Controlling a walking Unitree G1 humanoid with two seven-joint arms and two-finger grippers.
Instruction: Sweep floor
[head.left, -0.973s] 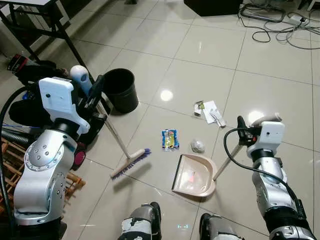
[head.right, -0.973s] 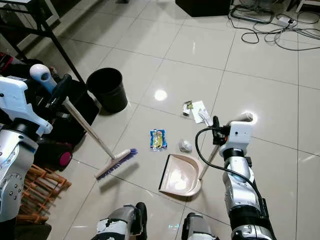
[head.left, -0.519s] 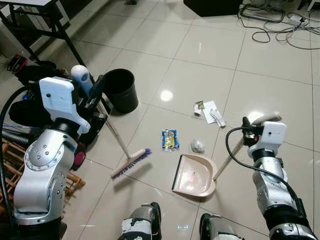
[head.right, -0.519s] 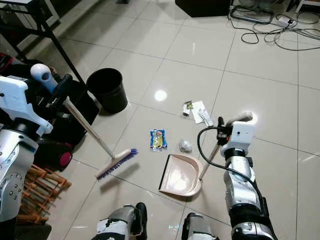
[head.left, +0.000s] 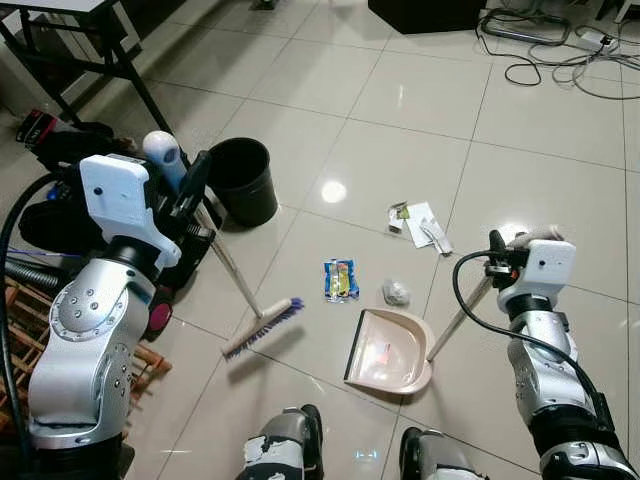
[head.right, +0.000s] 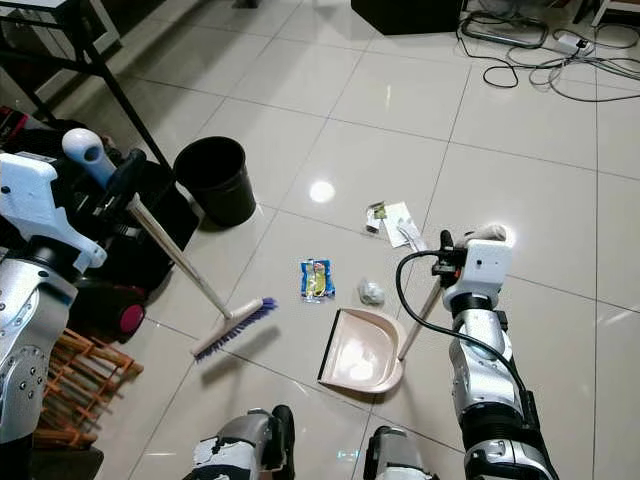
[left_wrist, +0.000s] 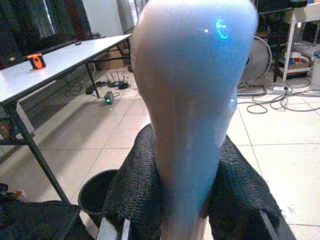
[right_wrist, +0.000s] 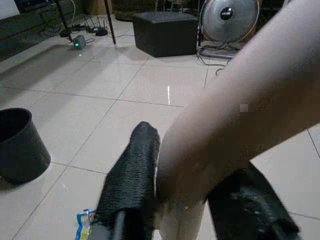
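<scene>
My left gripper (head.left: 190, 185) is shut on the broom handle (head.left: 222, 255), whose purple-bristled head (head.left: 263, 326) hovers just above the tiles at lower left. My right gripper (head.left: 497, 256) is shut on the dustpan handle (head.left: 458, 312); the beige dustpan (head.left: 387, 351) sits on the floor between my arms. Beyond its mouth lie a blue-yellow wrapper (head.left: 340, 279), a crumpled clear wad (head.left: 396, 293) and white paper scraps (head.left: 420, 224). The wrist views show the black fingers (left_wrist: 135, 195) clamped round the pale broom grip, and the right fingers (right_wrist: 132, 185) round the beige handle.
A black bin (head.left: 240, 180) stands at the left behind the broom. A table's black legs (head.left: 120, 70), bags (head.left: 70, 150) and a wooden rack (head.left: 30, 320) crowd the left edge. Cables (head.left: 560, 50) lie at the far right. My feet (head.left: 290, 450) are at the bottom.
My right gripper has shifted slightly to the right with the dustpan handle. The broom head has not moved. The litter has not moved.
</scene>
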